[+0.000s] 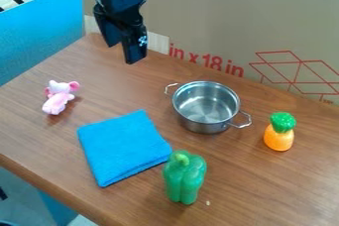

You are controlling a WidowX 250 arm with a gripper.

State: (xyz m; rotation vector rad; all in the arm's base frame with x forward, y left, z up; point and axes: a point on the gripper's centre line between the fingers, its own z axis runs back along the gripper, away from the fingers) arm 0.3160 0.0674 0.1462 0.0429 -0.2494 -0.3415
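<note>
The black gripper (124,41) hangs over the back left part of the wooden table (132,91), above the surface and apart from every object. Nearest to it are a pink and white toy mouse (59,97), lying lower left, and a steel pot (206,107) with two handles, lower right. A folded blue cloth (124,146) lies flat left of the pot and in front of it. Close to the cloth's right corner is a green toy pepper (184,177). Right of the pot sits an orange toy pineapple (280,132) with a green top.
A tall cardboard panel (218,27) with red print stands along the table's back edge. A blue panel (39,34) borders the table at the upper left. The table's front left edge runs diagonally below the mouse and cloth.
</note>
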